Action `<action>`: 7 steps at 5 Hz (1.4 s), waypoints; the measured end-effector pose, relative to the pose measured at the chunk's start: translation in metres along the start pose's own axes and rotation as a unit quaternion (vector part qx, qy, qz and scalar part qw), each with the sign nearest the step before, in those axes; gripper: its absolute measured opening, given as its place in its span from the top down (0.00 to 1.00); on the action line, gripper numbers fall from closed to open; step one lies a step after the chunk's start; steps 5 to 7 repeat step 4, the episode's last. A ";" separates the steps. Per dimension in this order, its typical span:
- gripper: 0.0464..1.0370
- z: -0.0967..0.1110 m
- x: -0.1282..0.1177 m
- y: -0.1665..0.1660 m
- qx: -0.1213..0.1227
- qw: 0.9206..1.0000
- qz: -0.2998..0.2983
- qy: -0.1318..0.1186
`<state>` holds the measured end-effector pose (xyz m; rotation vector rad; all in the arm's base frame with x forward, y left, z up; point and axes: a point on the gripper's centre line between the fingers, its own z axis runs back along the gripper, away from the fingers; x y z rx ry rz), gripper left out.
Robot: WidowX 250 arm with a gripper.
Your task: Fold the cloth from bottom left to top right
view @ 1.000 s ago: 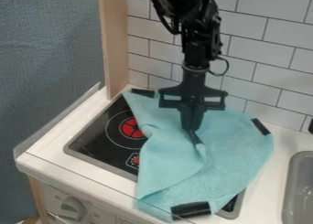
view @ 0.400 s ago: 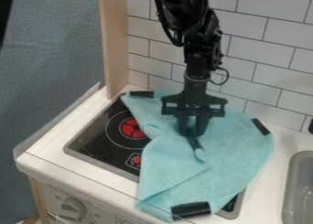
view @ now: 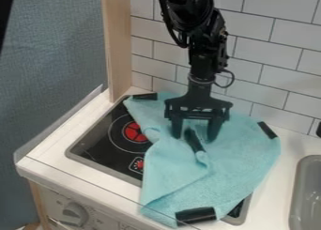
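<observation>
Cloth (view: 244, 154): lay partly folded over the stove (view: 100, 151), beneath a widely open, empty pincer (view: 195, 136); sat left of the sink (view: 297, 191), with a tiled wall (view: 276, 55) blocking the far side.

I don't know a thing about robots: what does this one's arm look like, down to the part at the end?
The arm is black, with bulky joint housings and slimmer sections. A dark cable loops along one side, and a thin one curls out lower down near a pale ring. The end effector is black too, with a wide, angular frame and two fingers that narrow downward.
</observation>
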<state>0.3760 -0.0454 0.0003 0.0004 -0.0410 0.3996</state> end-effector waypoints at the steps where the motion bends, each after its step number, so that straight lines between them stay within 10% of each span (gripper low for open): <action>1: 0.03 0.026 0.005 -0.002 -0.022 1.000 0.000 -0.019; 3: 0.04 0.078 0.007 0.000 -0.058 0.997 -0.005 -0.045; 7: 0.04 0.082 0.008 0.001 -0.060 0.997 -0.006 -0.049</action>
